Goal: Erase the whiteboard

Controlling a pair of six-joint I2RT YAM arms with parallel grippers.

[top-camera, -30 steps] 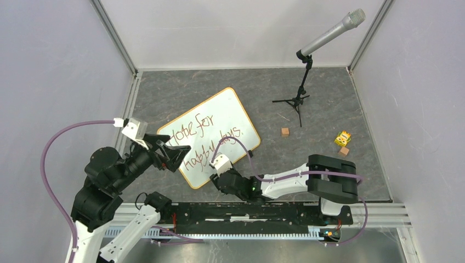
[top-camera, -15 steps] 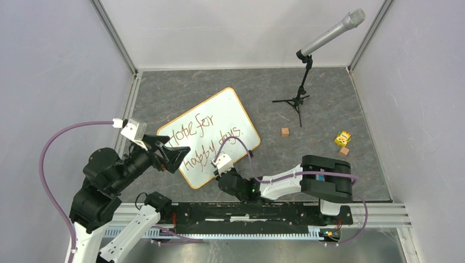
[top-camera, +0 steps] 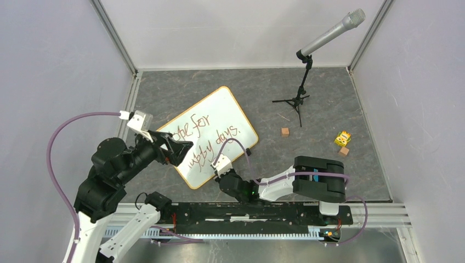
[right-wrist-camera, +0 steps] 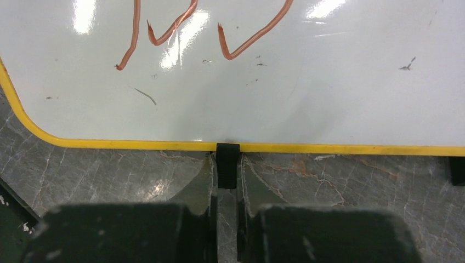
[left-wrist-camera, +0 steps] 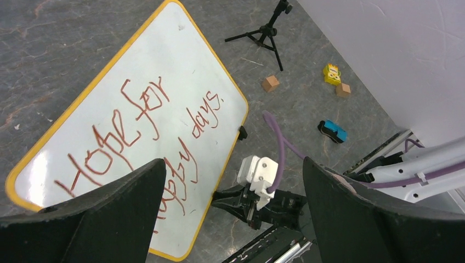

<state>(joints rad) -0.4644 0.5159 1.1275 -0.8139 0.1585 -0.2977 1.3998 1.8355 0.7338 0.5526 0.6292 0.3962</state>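
The whiteboard (top-camera: 211,120) lies tilted on the grey floor, yellow-framed, with red-brown handwriting "Hope for happy days". It also fills the left part of the left wrist view (left-wrist-camera: 164,66) and the top of the right wrist view (right-wrist-camera: 285,82). My right gripper (top-camera: 215,175) (right-wrist-camera: 227,164) lies low at the board's near edge, its two fingers shut on a small black clip (right-wrist-camera: 227,159) that sticks out of the frame. My left gripper (top-camera: 180,152) (left-wrist-camera: 234,164) hangs wide open above the board's lower-left part, with nothing between its fingers.
A microphone on a black tripod (top-camera: 299,101) stands at the back right. A wooden cube (top-camera: 285,131), a yellow toy (top-camera: 343,138) and a second small cube (top-camera: 344,150) lie to the right. A blue object (left-wrist-camera: 332,131) is near the rail. Another clip (top-camera: 248,151) marks the board's edge.
My right gripper has closed on the black clip, and the board has shifted slightly to the left. My left arm has moved slightly forward and right over the writing, still open.
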